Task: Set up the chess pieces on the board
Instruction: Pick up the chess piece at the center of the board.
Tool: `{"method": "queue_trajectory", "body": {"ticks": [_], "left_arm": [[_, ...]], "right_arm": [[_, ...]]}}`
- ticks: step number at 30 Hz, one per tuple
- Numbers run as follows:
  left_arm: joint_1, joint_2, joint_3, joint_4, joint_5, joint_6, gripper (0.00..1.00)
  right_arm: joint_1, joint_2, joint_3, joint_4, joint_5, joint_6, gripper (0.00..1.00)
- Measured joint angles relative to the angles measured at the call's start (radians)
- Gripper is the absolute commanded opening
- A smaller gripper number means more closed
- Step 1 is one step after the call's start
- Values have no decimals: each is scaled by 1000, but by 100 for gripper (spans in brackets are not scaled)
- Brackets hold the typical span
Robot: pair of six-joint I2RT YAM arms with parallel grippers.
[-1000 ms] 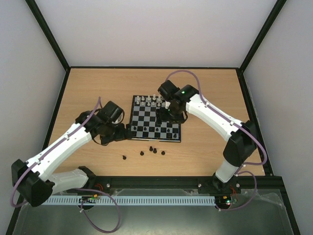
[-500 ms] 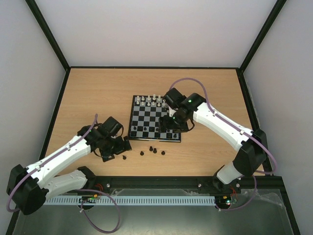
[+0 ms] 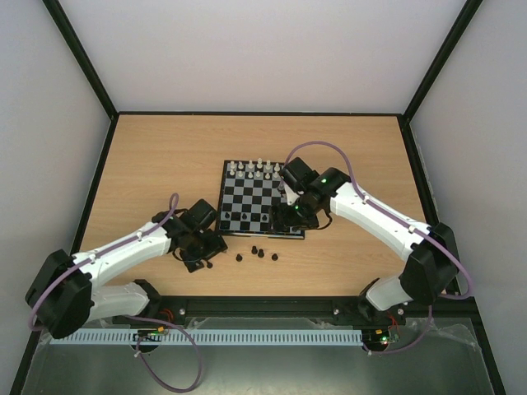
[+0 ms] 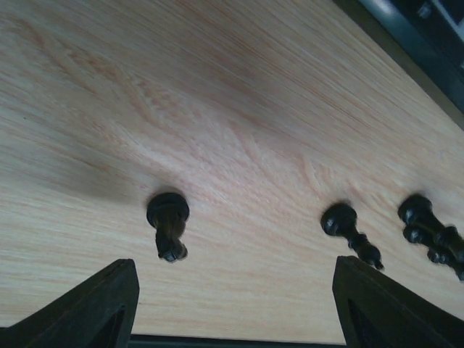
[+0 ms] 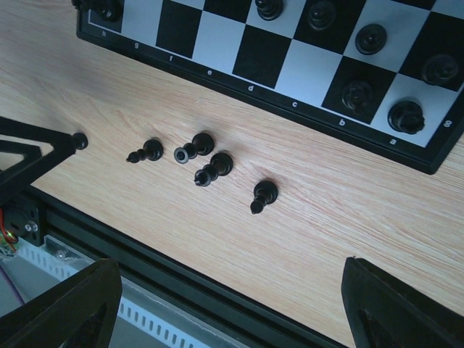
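Observation:
The board [image 3: 262,197] lies mid-table, with white pieces [image 3: 251,169] along its far rows and black pieces [image 3: 247,218] on its near rows. Several loose black pieces [image 3: 257,253] stand on the wood in front of it, also in the right wrist view [image 5: 216,167]. My left gripper [image 3: 206,255] is open and low over the table. A single black piece [image 4: 168,221] stands just ahead of its fingers [image 4: 101,304], nearer the left one. My right gripper [image 3: 291,217] is open and empty above the board's near right corner [image 5: 428,156].
The black frame rail [image 3: 263,303] runs along the table's near edge, close behind the loose pieces. Three more black pieces [image 4: 348,228] stand to the right in the left wrist view. The left gripper's tip [image 5: 29,156] shows in the right wrist view.
My left gripper has moved from the board's left edge toward me, down to the lone black piece. My right gripper has moved from the middle of the board's right part to its near right corner.

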Motion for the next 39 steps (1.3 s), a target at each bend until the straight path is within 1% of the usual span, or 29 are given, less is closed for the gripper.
{"method": "queue_trajectory", "body": {"ticks": [2, 4, 7, 14, 19, 24, 28, 31, 32, 39], "left_arm": [[0, 18, -14, 19, 2, -14, 63], [1, 34, -27, 31, 2, -23, 59], [5, 49, -43, 42, 2, -31, 54], [16, 53, -50, 44, 0, -31, 37], [27, 52, -50, 43, -8, -22, 29], [29, 52, -50, 39, -15, -11, 25], [29, 52, -53, 39, -17, -5, 18], [29, 52, -56, 36, -18, 1, 5], [29, 52, -56, 36, -18, 1, 3], [26, 69, -38, 23, -16, 43, 2]], "right_arm": [[0, -10, -14, 16, -9, -2, 83], [0, -22, -24, 28, -13, -7, 83], [0, -29, -24, 36, -13, -18, 83], [0, -39, -37, 53, -15, -22, 83], [0, -42, -53, 54, -15, -21, 82], [0, -42, -55, 54, -15, -21, 82], [0, -42, -56, 54, -15, -21, 82], [0, -42, -63, 55, -15, -21, 82], [0, -42, -66, 56, -15, -21, 82], [0, -48, -85, 56, -15, -17, 82]]}}
